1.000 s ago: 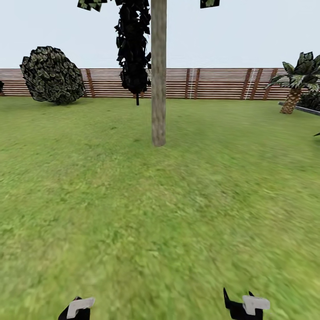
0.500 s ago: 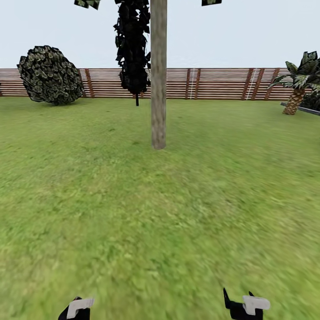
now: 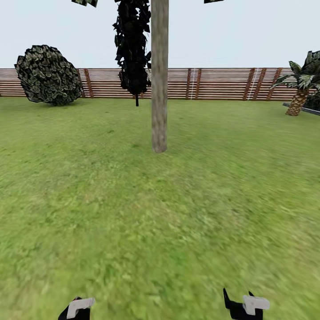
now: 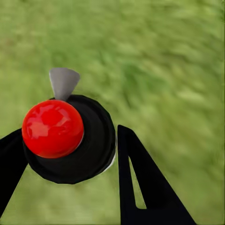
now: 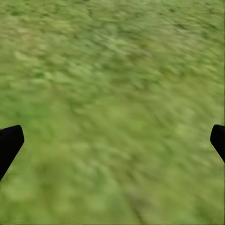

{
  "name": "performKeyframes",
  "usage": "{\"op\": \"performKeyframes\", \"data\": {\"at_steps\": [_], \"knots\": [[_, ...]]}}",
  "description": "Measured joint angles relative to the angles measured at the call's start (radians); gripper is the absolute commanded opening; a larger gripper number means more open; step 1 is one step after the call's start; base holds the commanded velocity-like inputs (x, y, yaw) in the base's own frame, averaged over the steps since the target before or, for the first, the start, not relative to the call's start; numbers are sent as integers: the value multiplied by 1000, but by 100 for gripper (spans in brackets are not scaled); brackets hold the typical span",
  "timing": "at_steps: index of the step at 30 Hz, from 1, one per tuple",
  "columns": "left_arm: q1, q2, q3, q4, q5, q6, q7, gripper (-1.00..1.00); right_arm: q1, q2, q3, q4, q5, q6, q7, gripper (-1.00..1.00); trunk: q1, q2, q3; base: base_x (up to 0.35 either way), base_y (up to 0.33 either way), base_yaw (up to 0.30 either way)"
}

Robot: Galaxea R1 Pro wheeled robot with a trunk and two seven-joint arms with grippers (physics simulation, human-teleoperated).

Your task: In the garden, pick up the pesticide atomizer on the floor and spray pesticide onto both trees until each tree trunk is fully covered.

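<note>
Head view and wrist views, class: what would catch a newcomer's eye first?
The tree trunk rises from the lawn, centre of the head view. In the left wrist view, the black fingers flank a black atomizer with a red cap. A round bush stands by the fence.

Tree trunk: smooth, matt, mottled grey-tan bark; fence behind it: brown slatted wood; floor: rough matt grass; atomizer: glossy red cap, black matt body.

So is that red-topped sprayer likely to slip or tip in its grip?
The sprayer looks rigid, with a glossy red cap, so possibly slippery. The left gripper hugs its round black body on both sides, so tipping seems unlikely; its weight can't be judged.
</note>
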Motion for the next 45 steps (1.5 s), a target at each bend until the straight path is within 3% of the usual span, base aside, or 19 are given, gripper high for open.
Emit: {"op": "performKeyframes", "data": {"at_steps": [45], "knots": [[0,-2,0,1,0,0,0,-100,0,1,0,0,1,0,0,100,0,0,0,337,36,0]]}}
